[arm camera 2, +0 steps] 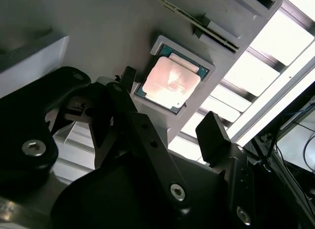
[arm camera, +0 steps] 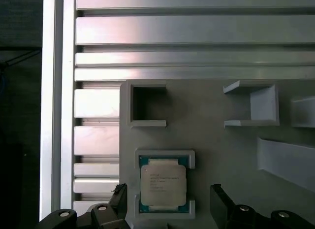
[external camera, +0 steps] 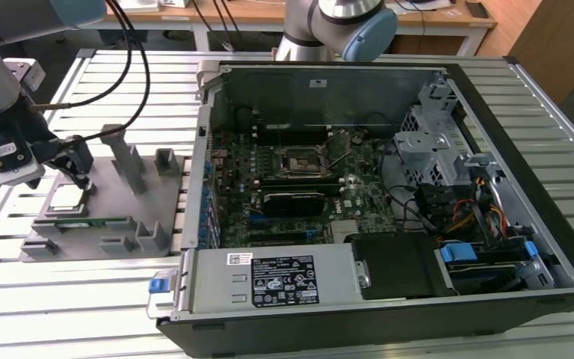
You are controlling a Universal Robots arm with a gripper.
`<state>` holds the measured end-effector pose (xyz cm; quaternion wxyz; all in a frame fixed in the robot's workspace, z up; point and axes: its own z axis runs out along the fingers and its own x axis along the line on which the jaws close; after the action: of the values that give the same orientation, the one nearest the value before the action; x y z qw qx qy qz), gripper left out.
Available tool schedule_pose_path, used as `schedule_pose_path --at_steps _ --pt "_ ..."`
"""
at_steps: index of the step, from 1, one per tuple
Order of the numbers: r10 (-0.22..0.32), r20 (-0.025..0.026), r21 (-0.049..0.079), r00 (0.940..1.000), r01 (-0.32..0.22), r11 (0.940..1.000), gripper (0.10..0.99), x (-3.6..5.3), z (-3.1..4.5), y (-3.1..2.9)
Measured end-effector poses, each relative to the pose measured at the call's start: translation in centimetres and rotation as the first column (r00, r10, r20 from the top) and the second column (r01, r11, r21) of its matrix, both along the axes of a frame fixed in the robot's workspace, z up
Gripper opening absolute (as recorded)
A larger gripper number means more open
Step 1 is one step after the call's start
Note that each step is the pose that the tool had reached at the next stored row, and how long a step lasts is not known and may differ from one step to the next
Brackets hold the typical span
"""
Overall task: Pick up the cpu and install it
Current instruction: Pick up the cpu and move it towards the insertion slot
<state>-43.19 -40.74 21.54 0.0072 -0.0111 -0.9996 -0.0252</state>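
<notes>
Silvery cpu (arm camera: 163, 184) in fixture (arm camera: 221, 150); tool (arm camera: 168, 197) spread, clr both edges.

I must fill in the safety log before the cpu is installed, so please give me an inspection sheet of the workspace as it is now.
Surface: slatted metal table, bearing a grey fixture and an open computer case.
Job's things: cpu lies flat in its fixture pocket; motherboard socket in the case.
Clutter: green memory stick on the fixture.
Gripper: gripper open, above the cpu, a finger on either side, apart from it.
Cables: black cables hang by the arm; coloured wires in the case.
Surroundings: second arm, wooden desk behind.
</notes>
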Motion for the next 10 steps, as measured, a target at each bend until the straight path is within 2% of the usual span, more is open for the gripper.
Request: schedule_pose_path --at_steps 10 --pt "0.008 0.0000 0.000 1.0000 -0.008 1.0000 0.761 -0.03 -1.37 -0.26"
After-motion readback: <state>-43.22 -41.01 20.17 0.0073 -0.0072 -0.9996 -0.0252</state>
